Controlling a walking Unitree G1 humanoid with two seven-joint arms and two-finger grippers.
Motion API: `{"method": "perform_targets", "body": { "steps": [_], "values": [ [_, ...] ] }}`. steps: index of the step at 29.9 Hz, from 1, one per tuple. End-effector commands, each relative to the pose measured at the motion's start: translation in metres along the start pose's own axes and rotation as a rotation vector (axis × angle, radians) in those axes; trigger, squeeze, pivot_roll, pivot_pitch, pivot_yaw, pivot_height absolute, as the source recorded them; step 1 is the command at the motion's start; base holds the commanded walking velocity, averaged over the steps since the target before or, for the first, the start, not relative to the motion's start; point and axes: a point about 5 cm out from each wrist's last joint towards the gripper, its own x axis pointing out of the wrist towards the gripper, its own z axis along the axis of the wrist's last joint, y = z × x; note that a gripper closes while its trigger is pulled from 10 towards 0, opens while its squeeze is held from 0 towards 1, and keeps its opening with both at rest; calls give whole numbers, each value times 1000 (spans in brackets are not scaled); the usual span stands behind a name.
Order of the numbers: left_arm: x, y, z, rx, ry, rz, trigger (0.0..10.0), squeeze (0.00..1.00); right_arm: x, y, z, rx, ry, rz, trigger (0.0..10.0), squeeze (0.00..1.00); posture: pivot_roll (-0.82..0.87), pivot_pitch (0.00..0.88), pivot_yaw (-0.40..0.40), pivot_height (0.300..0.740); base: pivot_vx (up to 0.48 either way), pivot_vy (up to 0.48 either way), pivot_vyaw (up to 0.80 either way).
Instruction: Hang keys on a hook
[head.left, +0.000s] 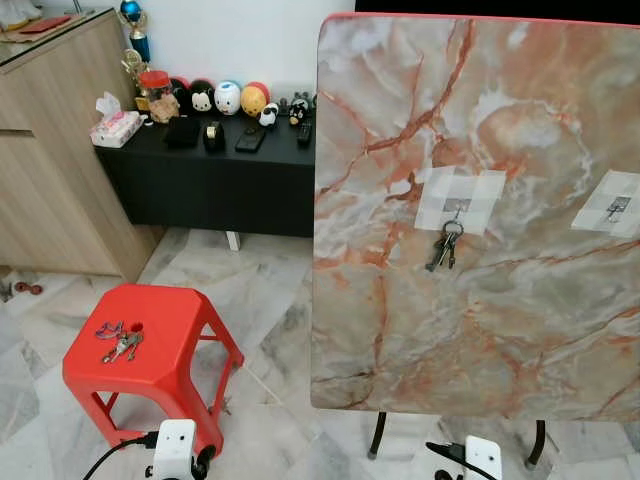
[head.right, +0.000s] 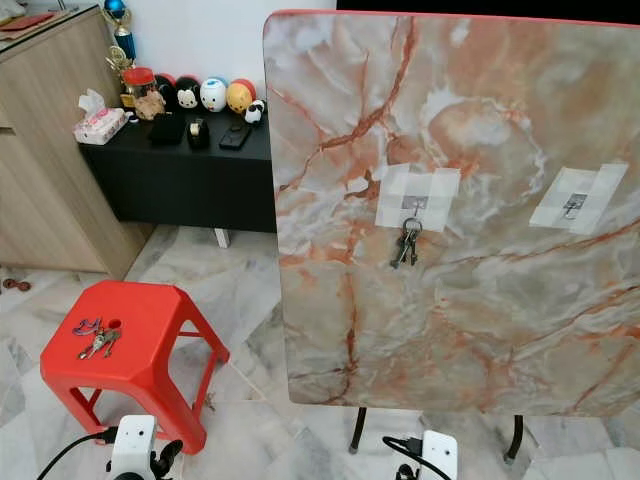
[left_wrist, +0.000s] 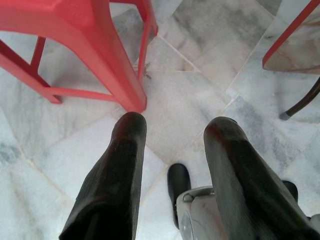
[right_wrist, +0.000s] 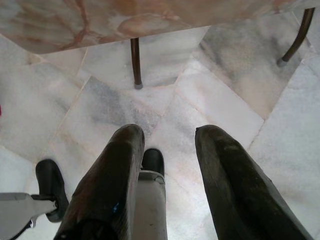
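One bunch of keys (head.left: 122, 342) lies near the left edge of the red stool's (head.left: 175, 325) seat; another bunch (head.left: 445, 246) already hangs on the left hook (head.left: 456, 207) of the upright marble tabletop (head.left: 520, 300). Reaching low could nudge the light stool or scatter the flat keys. The left gripper (left_wrist: 172, 145) and right gripper (right_wrist: 167, 145) hang over the floor, fingers spread wide, holding nothing.

Floor: you see grey-veined white marble tiles (head.left: 260, 300).
Furniture: low black cabinet (head.left: 210, 185), light wooden cupboard (head.left: 60, 170).
Wall: white (head.left: 240, 40).
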Motion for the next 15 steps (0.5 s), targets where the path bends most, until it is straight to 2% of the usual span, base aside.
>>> {"method": "perform_targets", "body": {
  "steps": [1,5,15],
  "values": [
    [0,-2,-3,-6,29,0,10000,0,0,-3,-1,-7,18,-10,10000,0,136,0,-35,740,0,0,0],
    [2,-6,-1,-15,34,-13,10000,0,1,-3,2,23,8,-13,10000,0,133,0,-27,740,0,0,0],
    [2,-6,-4,-18,56,-9,10000,0,1,-5,1,1,26,-24,10000,0,136,0,-24,740,0,366,0]
  ]
}}
